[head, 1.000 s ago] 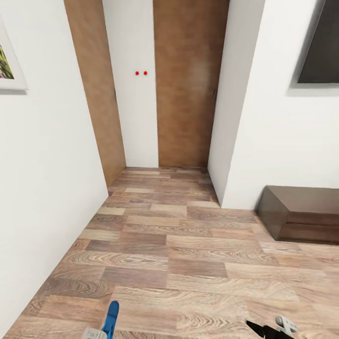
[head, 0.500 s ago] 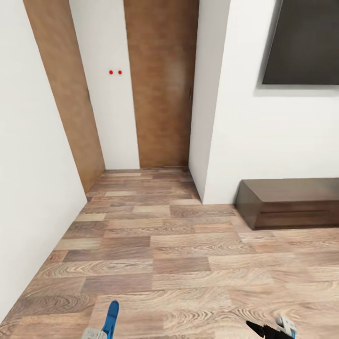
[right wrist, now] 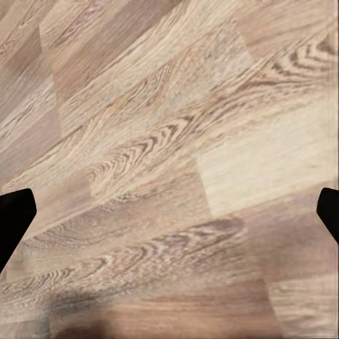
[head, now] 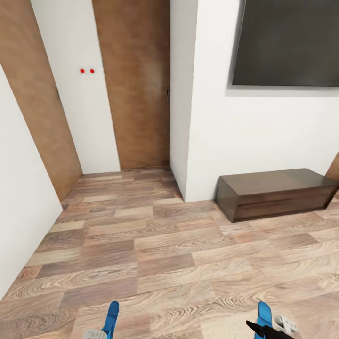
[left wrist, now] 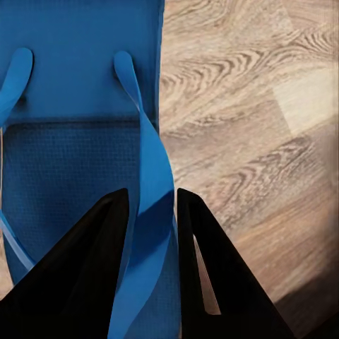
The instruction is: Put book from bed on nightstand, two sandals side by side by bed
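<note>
Head view: a brown wood-plank floor (head: 155, 254) is seen between white walls, with two tall brown wooden panels (head: 136, 84) at the far end of a short passage and two small red dots (head: 87, 70) on the white strip between them. A long low dark brown cabinet (head: 275, 193) is set against the right-hand wall, beneath a large dark rectangular screen (head: 289, 42) mounted on that wall.

At the bottom edge a bright blue flat sandal (head: 112, 320) is held up at the left gripper (head: 100, 333). In the left wrist view the two black fingers (left wrist: 92, 275) are clenched on the sandal's blue strap, the sole lying behind them above the floor.

A second blue sandal (head: 264, 314) is visible at the bottom right, just beside the right gripper (head: 270, 330). In the right wrist view the black fingertips (right wrist: 14, 215) are spread wide apart at the picture's edges, released, with bare planks between them.
</note>
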Controlling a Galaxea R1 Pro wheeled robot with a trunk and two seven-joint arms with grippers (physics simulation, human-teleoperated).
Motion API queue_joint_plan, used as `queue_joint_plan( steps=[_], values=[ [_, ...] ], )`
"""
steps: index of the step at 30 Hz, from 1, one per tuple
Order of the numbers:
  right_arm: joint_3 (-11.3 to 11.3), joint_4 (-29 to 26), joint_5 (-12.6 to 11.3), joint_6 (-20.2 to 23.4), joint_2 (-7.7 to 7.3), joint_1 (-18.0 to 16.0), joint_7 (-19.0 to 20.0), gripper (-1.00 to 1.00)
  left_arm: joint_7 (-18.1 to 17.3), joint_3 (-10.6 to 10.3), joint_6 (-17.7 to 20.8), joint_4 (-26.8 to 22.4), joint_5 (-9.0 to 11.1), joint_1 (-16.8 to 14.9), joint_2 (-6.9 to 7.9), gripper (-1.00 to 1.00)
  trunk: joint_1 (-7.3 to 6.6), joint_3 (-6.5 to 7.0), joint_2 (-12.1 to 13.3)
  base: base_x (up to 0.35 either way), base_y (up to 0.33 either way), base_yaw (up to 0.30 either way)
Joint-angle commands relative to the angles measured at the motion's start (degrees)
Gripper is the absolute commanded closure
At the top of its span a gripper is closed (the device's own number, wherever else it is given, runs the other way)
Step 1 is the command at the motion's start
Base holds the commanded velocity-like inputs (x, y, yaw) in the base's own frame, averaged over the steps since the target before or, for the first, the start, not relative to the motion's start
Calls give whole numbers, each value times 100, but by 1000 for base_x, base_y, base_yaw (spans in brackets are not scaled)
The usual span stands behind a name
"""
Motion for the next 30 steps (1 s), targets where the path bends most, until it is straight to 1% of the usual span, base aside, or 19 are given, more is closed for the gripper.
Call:
queue_joint_plan(
  steps=[1,27,30],
  values=[
    [-28,0,-22,60,1,-4,23,-100,-24,44,-33,-2,-61,-3,-3,100,-1,-5,-2,0,0,-283],
    [-28,0,-22,60,1,-4,23,-100,-24,45,-33,-2,-61,-3,-3,100,-1,-5,-2,0,0,-283],
    [-28,0,-22,60,1,-4,23,-100,-24,44,-33,-2,-61,-3,-3,100,-1,-5,-2,0,0,-180]
  ],
)
